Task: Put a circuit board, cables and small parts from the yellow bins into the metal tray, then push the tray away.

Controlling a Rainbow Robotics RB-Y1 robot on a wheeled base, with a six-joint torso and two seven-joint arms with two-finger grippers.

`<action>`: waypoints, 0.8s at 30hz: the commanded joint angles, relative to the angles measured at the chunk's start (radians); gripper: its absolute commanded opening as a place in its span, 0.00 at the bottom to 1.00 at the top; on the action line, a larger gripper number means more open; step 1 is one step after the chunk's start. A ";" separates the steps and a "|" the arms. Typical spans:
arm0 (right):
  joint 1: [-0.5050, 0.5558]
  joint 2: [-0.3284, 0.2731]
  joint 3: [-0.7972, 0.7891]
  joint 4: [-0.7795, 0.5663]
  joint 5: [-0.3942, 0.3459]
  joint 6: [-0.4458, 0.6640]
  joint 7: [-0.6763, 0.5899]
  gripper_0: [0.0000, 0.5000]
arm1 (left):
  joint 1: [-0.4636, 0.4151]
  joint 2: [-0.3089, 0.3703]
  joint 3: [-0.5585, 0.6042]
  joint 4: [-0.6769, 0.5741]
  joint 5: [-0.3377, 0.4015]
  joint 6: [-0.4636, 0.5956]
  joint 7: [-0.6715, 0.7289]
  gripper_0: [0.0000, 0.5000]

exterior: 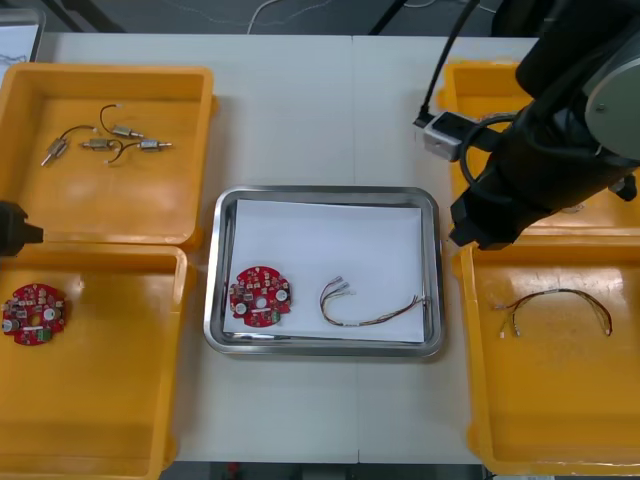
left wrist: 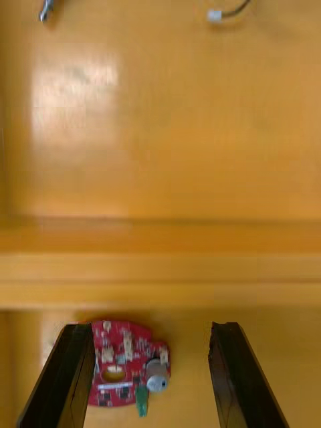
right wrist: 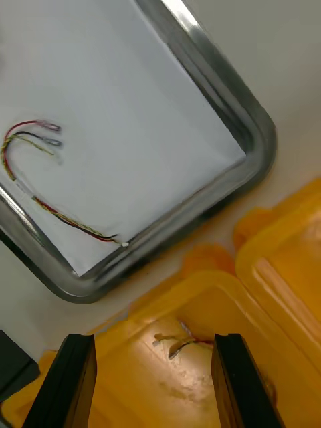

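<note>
The tray [exterior: 325,195] at the middle of the counter [exterior: 300,100], white inside, holds a board [exterior: 260,296] near-left and a cable [exterior: 370,305] near-right. The left far bin [exterior: 180,90] has small metal parts [exterior: 105,143]. In the left near bin [exterior: 110,400] a second board [exterior: 33,313] lies under the wide left claw [left wrist: 150,329]. The right claw [right wrist: 151,338], also wide, hangs over the right near bin [exterior: 560,400] and its second cable [exterior: 555,305].

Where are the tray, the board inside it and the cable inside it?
tray [exterior: 325,191], front view, on its far rim.
board in tray [exterior: 260,296], front view, on the middle of its red face.
cable in tray [exterior: 362,323], front view, on its long middle stretch.
</note>
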 commanded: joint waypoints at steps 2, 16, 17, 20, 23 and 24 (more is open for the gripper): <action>0.100 -0.087 -0.146 -0.031 -0.012 0.004 -0.092 1.00 | -0.188 0.082 -0.086 0.129 -0.032 0.037 0.034 1.00; 0.194 -0.170 -0.335 0.124 -0.023 0.004 -0.176 1.00 | -0.497 0.081 -0.329 0.442 -0.202 -0.032 0.034 1.00; 0.192 -0.170 -0.356 0.158 -0.019 0.004 -0.173 1.00 | -0.522 0.081 -0.356 0.486 -0.199 -0.080 0.026 1.00; 0.192 -0.171 -0.379 0.196 -0.006 0.004 -0.165 1.00 | -0.568 0.082 -0.410 0.560 -0.198 -0.135 0.015 1.00; 0.194 -0.175 -0.384 0.230 0.007 0.004 -0.156 1.00 | -0.609 0.081 -0.456 0.615 -0.196 -0.172 0.004 1.00; 0.194 -0.175 -0.382 0.247 0.014 -0.013 -0.151 1.00 | -0.620 0.081 -0.473 0.629 -0.196 -0.192 -0.002 1.00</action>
